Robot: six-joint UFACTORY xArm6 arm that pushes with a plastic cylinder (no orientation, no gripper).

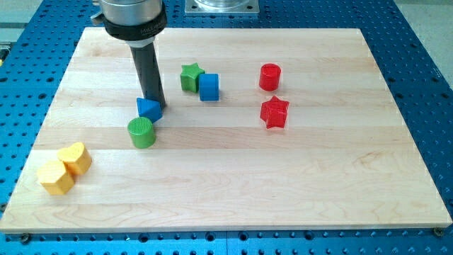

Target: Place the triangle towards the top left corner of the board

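Wooden counter (283,177) on blue perforated base. No claw, only rod. My tip (156,103) touching blue triangle (148,110), upper-right side; green cylinder (141,132) just below. Judged: push underway; next needs tip repositioned lower-right, drive toward frame's upper left.

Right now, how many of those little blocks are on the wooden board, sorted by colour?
Blue: 2, the blue triangle at my tip and the blue cube
Green: 2, the green star and the green cylinder
Red: 2, the red cylinder and the red star
Yellow: 2, the yellow heart and the yellow hexagon
Total: 8
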